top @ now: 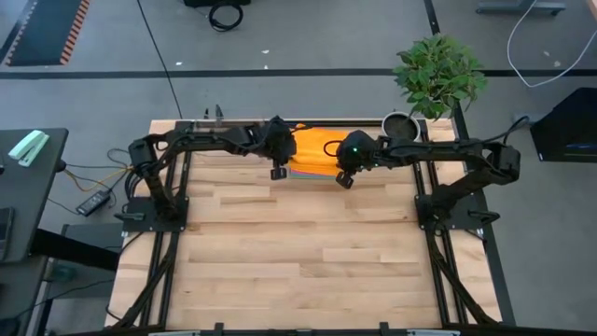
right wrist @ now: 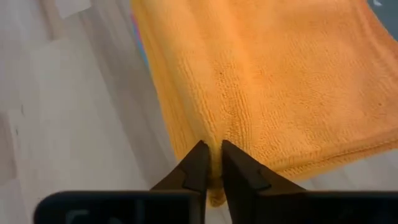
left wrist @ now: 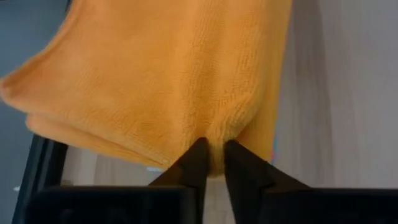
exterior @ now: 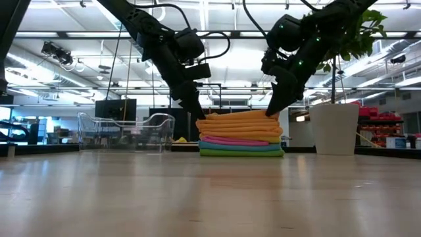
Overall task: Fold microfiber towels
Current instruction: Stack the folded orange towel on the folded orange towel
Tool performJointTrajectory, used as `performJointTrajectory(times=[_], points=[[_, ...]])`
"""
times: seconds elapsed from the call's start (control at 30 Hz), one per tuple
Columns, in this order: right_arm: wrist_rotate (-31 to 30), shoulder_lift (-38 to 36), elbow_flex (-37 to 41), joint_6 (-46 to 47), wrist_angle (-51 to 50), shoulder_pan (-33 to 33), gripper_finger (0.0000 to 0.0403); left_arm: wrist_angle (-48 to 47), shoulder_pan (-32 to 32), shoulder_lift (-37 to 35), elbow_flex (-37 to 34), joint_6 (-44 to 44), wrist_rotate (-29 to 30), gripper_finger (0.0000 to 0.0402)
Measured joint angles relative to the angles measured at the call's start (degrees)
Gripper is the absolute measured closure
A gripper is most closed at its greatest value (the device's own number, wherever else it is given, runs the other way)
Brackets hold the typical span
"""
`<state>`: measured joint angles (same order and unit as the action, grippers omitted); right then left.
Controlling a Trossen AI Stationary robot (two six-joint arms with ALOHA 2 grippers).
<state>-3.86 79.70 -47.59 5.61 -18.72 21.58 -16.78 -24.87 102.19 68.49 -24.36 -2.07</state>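
Observation:
A stack of folded microfiber towels (exterior: 241, 135) stands at the far middle of the table: orange (top: 312, 145) on top, then yellow (exterior: 241, 137), pink (exterior: 233, 141), blue (exterior: 241, 147) and green (exterior: 241, 153) resting on the wood. My left gripper (top: 278, 173) is shut on the top orange towel at the stack's near left. My right gripper (top: 344, 179) is shut on it at the near right. Both also show in the low view: my left gripper (exterior: 198, 114) and my right gripper (exterior: 271, 112). My left gripper pinches a small pucker of the orange towel (left wrist: 211, 140) between its two fingertips, at the towel's edge on the stack's left side. The fingers slant down from above. The towel lies on the stack. How many layers they have, I cannot tell. My right gripper pinches a pucker of the orange towel (right wrist: 211, 134) between its two fingertips, close to the towel's edge on the stack's right side. The fingers slant down from above. The towel lies flat on the stack below.
A clear plastic tray (exterior: 125, 131) stands at the far left of the table. A potted plant (top: 438, 75) in a white pot (exterior: 332, 128) stands at the far right corner. Bare wood (top: 298, 252) spreads from the stack toward the near edge.

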Motion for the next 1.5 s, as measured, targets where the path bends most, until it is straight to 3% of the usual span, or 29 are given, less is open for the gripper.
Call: performJointTrajectory(times=[0.27,0.47,0.6,0.7,0.83,0.87,1.0,1.13,1.23,1.33,1.5], points=[[5.3,-0.3,-1.8,2.0,-4.4,1.3,0.0288,-0.7,0.4,-1.7,0.0,2.5,0.2,0.0254],[5.4,-0.5,-9.7,-1.1,-14.2,3.8,0.0227,-1.2,0.2,-6.3,0.7,3.0,0.1,0.0204],[3.3,-0.5,-13.2,0.3,-13.8,5.7,0.0209,2.2,-0.9,-8.9,1.3,7.5,-1.1,0.0187],[-1.9,0.2,-11.7,6.2,-10.0,8.8,0.0247,3.4,-1.8,-6.5,0.6,10.7,-4.5,0.0201],[-1.9,2.5,-8.9,8.1,-5.4,12.2,0.0373,3.4,-2.0,-1.4,0.2,13.3,-4.4,0.0259],[-1.6,3.1,-8.5,7.9,-4.1,12.7,0.0386,4.3,-1.9,-0.6,0.3,13.3,-4.5,0.0277],[-1.5,5.2,-7.8,8.4,-1.9,13.3,0.0391,3.6,-1.5,1.5,0.3,13.4,-4.5,0.0348],[-3.6,3.0,-8.9,9.7,-2.0,12.9,0.0392,2.9,-1.8,-2.0,1.3,13.4,-4.5,0.0384],[-3.5,-0.8,-9.1,14.7,-3.4,11.3,0.0392,0.1,-2.2,-7.0,2.6,16.3,-4.4,0.0379],[-2.6,-4.6,-9.1,21.6,-5.7,8.8,0.0391,-2.0,-3.4,-11.0,2.9,28.1,-5.1,0.0347],[-1.7,-8.1,-9.1,30.0,-11.9,5.7,0.0348,-1.7,-7.8,-12.7,2.9,48.1,-14.2,0.0266]])
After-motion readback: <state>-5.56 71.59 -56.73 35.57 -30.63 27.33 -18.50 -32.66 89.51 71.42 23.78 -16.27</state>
